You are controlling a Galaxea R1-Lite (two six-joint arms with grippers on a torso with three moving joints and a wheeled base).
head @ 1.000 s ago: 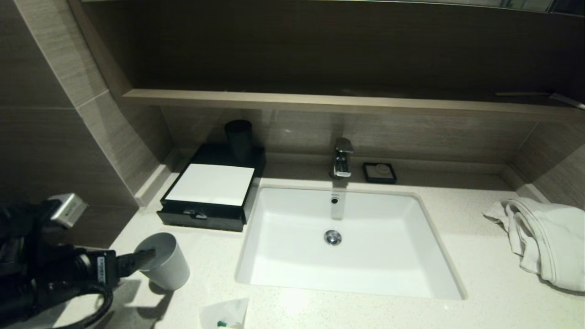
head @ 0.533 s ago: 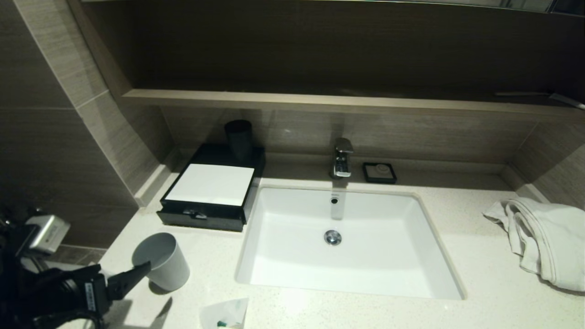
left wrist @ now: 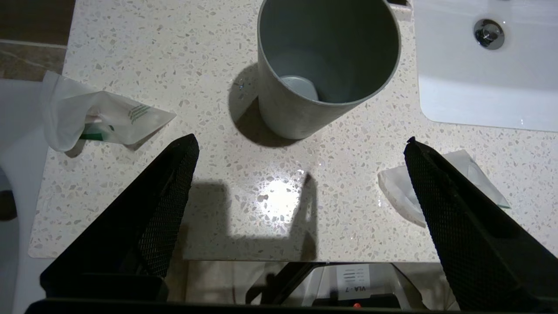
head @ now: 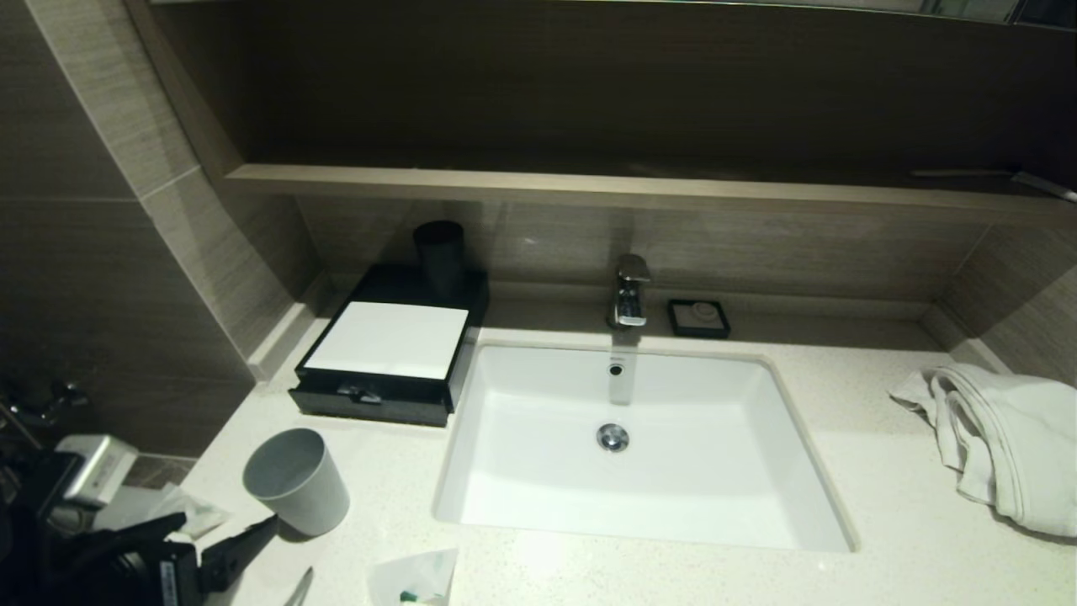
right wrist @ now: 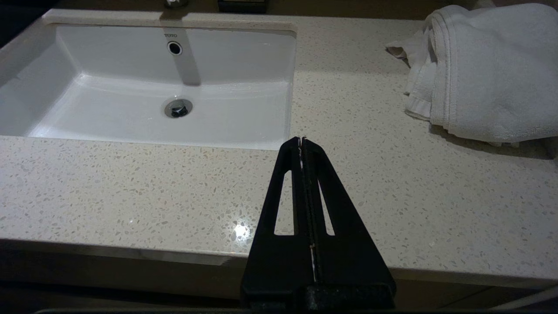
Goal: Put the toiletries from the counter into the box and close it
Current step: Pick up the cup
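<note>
Left gripper [left wrist: 301,144] low over the near left corner of the speckled stone surface [head: 883,505], jaws released wide, nothing between them. Fingertips [left wrist: 187,146] clear of everything around.

Grey plastic cup [left wrist: 324,65] upright just beyond the jaws, mouth open, a small pale disc at its bottom. In the head view the same cup [head: 296,480] stands between the black box and the surface's front edge, left of the sink.

First sachet [left wrist: 102,117], crinkly translucent white with a green item inside and green printed stripes, lying flat near the surface's left edge, beside the left finger but apart from it. In the head view only a pale scrap of it [head: 193,512] visible left of the cup.

Second sachet [left wrist: 462,174] flat on the surface, partly hidden behind the right finger; contact with that finger impossible to judge. In the head view it [head: 414,577] lies at the front edge, a green item showing through.

Black box [head: 389,349] with white top panel against the back wall, left of the sink [head: 505,505]; drawer front with small handle standing out slightly, gap too dark to read. Black cup [head: 439,252] behind it.

Faucet [head: 631,290] and small black soap dish [head: 698,318] at the back; white towel [head: 1001,438] bunched far right.

Right gripper [right wrist: 302,141] above the front edge of the surface right of the sink, jaws clenched together on nothing.
</note>
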